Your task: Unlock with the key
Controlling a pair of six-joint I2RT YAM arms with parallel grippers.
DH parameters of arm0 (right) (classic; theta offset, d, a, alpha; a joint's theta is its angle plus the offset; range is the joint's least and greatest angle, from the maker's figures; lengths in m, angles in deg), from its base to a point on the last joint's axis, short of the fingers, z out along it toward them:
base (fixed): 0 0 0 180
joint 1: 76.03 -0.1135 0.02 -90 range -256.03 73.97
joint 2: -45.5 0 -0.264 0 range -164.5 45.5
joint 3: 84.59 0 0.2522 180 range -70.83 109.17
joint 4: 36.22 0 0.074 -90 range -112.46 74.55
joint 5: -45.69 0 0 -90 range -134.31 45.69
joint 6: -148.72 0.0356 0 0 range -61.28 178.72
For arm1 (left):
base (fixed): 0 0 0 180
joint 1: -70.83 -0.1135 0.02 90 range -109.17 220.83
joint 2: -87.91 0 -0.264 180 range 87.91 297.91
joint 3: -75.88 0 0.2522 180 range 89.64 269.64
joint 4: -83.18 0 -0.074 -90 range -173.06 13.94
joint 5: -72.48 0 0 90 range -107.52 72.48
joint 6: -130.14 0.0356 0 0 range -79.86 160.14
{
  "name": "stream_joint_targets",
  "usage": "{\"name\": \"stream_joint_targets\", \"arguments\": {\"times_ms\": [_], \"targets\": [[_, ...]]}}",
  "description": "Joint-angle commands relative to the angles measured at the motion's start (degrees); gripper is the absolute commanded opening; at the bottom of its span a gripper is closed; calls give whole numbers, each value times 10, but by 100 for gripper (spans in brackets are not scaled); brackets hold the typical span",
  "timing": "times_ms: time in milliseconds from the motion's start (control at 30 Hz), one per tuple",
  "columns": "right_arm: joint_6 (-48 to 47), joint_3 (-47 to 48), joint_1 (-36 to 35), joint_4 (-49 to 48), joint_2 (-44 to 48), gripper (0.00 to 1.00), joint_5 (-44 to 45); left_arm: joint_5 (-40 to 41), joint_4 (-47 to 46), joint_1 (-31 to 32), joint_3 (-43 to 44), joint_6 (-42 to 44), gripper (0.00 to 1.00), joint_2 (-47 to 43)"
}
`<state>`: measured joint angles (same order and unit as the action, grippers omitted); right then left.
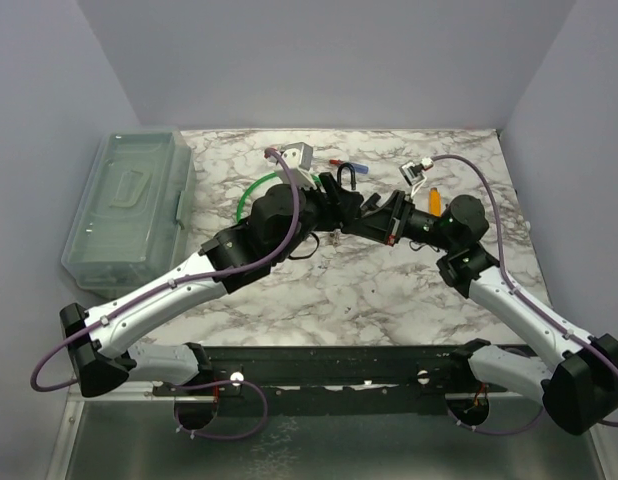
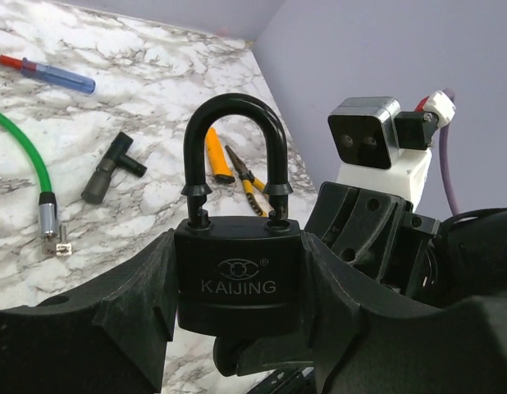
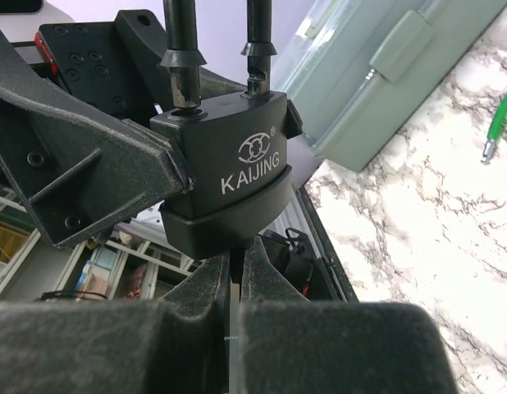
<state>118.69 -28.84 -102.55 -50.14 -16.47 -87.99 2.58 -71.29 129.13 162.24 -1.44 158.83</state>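
Padlock [image 2: 237, 283] handling looks well advanced, and the lock is already unlocked. The left tool [image 2: 237, 308] pinches the black lock body from both sides and holds it upright in the air, clear of the marble surface [image 1: 389, 290], with the shackle [image 2: 234, 115] pointing up. The right tool [image 3: 235, 271] sits directly under the lock, its fingers pressed together on a thin pale sliver that is probably the key [image 3: 230, 308]. That sliver runs up toward the bottom of the body, where the keyhole would be, but the entry point is hidden by the fingers and the lock's lower cap. So picking up the lock, gripping the key and bringing the two together appear done, and insertion must be done too. Both shackle legs stand at their holes. In the right wrist view one leg's notched end seems to rest right at the top of the body, so it has sprung free. The unlocking, by this reading, is done: the shackle has popped up. The green cable [image 2: 28, 148] and the pliers [image 2: 244, 176] lie untouched on the surface behind.
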Motion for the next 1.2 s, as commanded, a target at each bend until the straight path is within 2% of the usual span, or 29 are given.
{"name": "stream_joint_targets", "arguments": {"times_ms": [0,267,467,533,933,1033,1167], "targets": [[22,20,17,-96,-11,0,117,-229,8,93,-14,-8,0,2],[9,28,17,-106,-10,0,89,-225,-1,100,-27,-7,0,-11],[-16,45,17,-105,-31,0,12,-207,-1,102,-36,-15,0,-18],[-26,46,17,-97,-33,2,-5,-176,6,102,-38,-22,0,-20],[-205,30,17,137,47,58,14,-29,61,98,-38,-85,0,10],[-233,19,17,167,78,67,15,-15,75,88,-31,-107,0,22],[-259,8,17,201,104,74,28,-16,79,73,-31,-130,0,36]]}}
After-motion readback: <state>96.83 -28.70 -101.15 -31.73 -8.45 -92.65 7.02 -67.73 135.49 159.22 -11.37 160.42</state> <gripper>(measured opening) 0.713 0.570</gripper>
